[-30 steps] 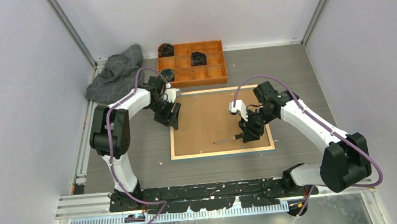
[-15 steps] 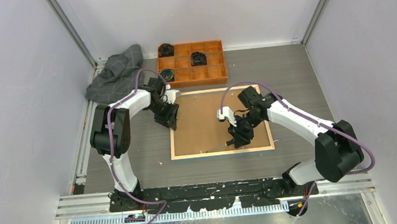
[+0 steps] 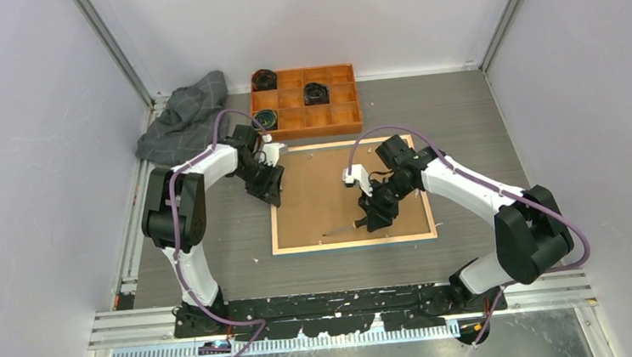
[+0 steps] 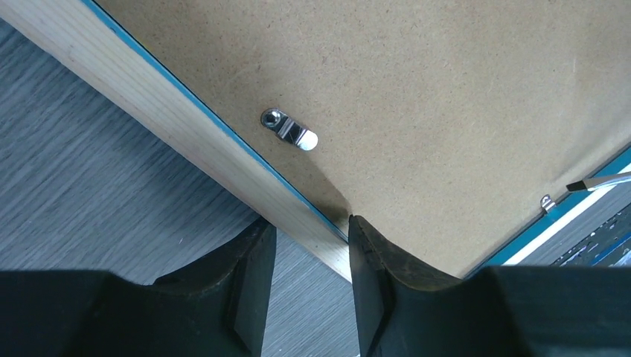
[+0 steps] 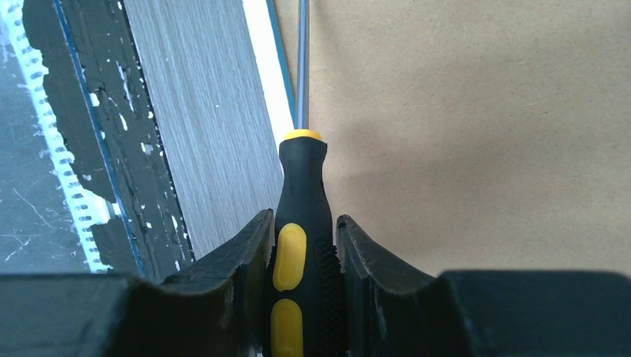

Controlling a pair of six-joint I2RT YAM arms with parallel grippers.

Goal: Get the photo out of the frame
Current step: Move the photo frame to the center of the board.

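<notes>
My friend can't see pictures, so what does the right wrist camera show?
The right gripper clamps a black-and-yellow screwdriver, its thin metal shaft running over the plain brown backing board beside the pale rim of the picture frame.

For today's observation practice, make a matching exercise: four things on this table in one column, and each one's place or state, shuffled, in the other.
1. screwdriver
2. frame
3. orange tray
4. grey cloth

A. crumpled in the far left corner
B. lying back side up
C. gripped in the right hand
D. at the far edge, behind the frame

Pairs: 1-C, 2-B, 3-D, 4-A
</notes>
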